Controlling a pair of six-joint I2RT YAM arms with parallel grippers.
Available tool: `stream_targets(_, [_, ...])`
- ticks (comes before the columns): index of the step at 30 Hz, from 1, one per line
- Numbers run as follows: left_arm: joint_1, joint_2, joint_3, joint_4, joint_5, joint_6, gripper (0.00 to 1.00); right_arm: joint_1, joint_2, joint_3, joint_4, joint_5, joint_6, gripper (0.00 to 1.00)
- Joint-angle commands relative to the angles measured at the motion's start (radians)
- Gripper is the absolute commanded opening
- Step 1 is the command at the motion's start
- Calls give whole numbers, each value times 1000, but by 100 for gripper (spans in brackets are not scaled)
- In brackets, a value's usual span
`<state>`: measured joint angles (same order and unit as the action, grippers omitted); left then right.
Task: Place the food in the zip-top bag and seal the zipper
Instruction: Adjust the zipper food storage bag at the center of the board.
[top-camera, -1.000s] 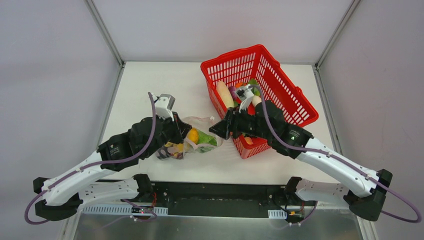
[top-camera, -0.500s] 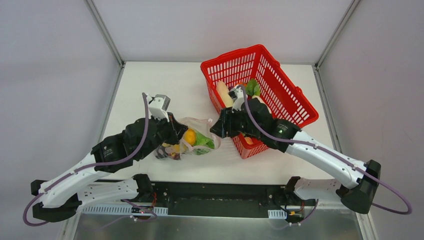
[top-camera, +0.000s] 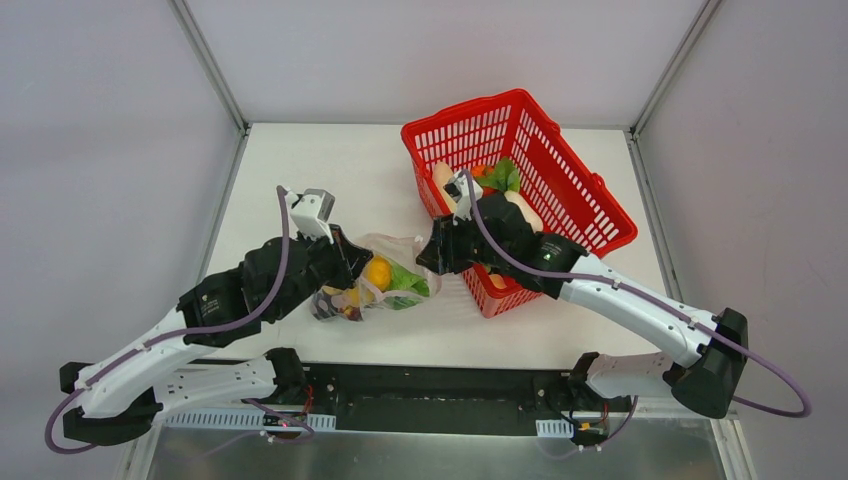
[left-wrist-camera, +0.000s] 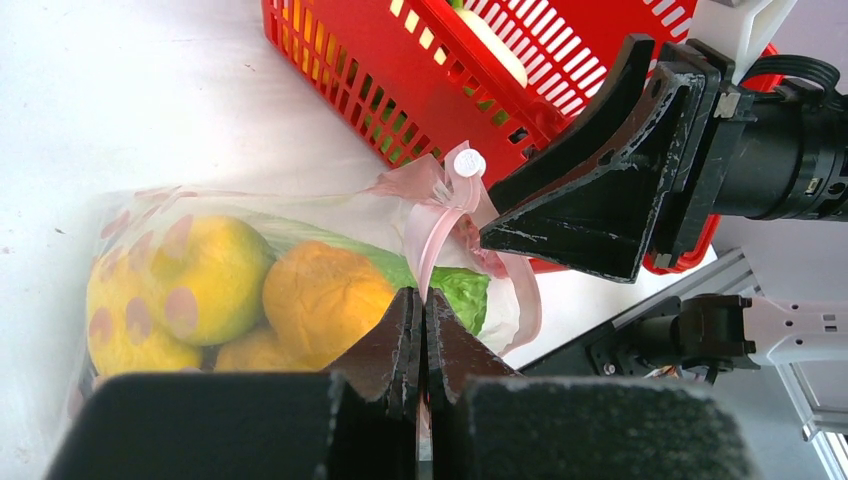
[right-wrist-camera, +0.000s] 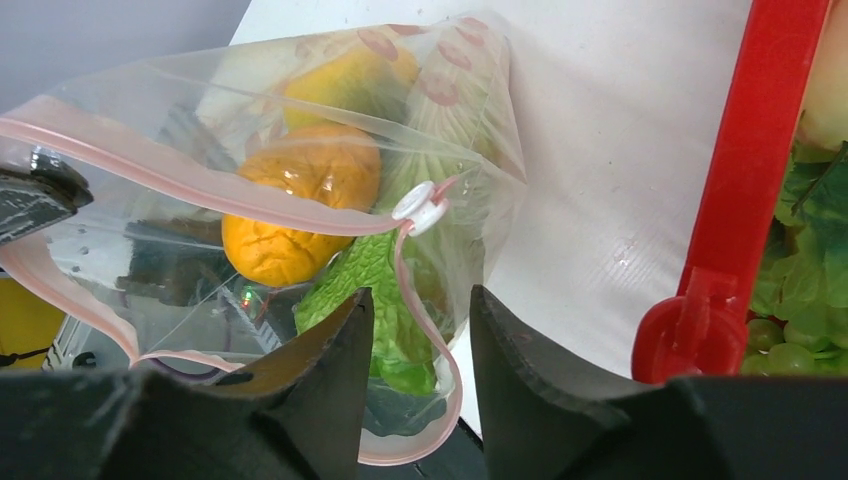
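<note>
left gripper is clamped shut on pink-red zipper strip of clear crinkly plastic bag; right gripper is held part-open near white round slider, nothing gripped.

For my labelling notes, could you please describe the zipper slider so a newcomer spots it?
Left of the red basket lies the clear zip-top bag of food. On its pink zipper, nearest the basket, sits the slider: the only small white clip.

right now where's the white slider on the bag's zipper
In the right wrist view, the white slider sits on the zipper just ahead of the open right gripper, beside the orange fruit, with the red basket to the right.
</note>
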<state>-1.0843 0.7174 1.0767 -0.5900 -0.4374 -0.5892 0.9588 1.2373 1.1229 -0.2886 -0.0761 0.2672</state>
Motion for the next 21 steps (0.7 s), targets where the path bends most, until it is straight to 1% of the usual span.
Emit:
stream_targets(1, [9,-19,31,33,-33,-18,0,-7,7,12,-1,-5,-45,41])
stream_targets(9, [9,-36,20,30,-29,-25,0,-8,3,-2,22,-24,-46,31])
stream_targets(14, [9,-85,-22,27,-50,-30,0,-8,20,22,28,-41,-49,15])
stream_targets(15, [9,-86,-21,25,-53,-26,0,-7,22,28,26,-37,-49,14])
stream_targets(21, [9,-37,12,16,-26,-6,0,-7,1,21,28,-12,-40,9])
